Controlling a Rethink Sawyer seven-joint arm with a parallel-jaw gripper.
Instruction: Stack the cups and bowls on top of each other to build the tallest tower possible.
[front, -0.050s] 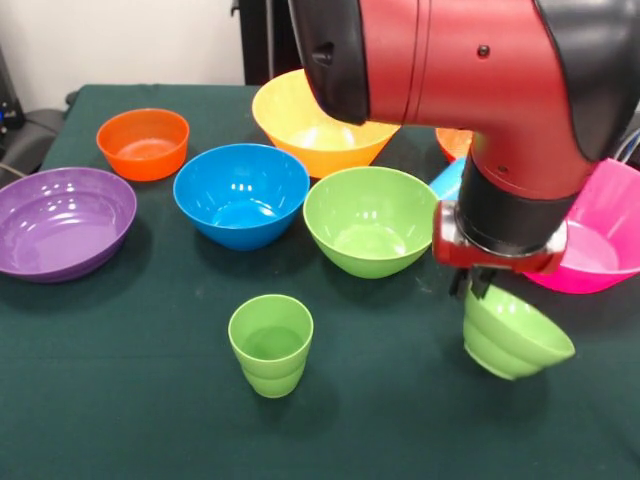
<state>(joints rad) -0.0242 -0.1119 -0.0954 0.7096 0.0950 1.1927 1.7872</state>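
Note:
My gripper (480, 288) hangs at the right of the front view, shut on the rim of a small lime green ribbed bowl (515, 342). That bowl tilts, its opening facing up and to the right. A lime green cup (270, 345) with a stepped lower part stands upright and alone at the front middle. Upright on the cloth behind it are a green bowl (370, 218), a blue bowl (241, 193), a yellow-orange bowl (315, 122), an orange bowl (143, 143), a purple bowl (62, 220) and a pink bowl (605, 240). A light blue cup (447, 180) shows only as a sliver behind the arm.
The red and black arm (480, 80) fills the upper right and hides what lies behind it. A bit of another orange thing (452, 142) peeks out beside it. The dark green tablecloth (120, 400) covers the table.

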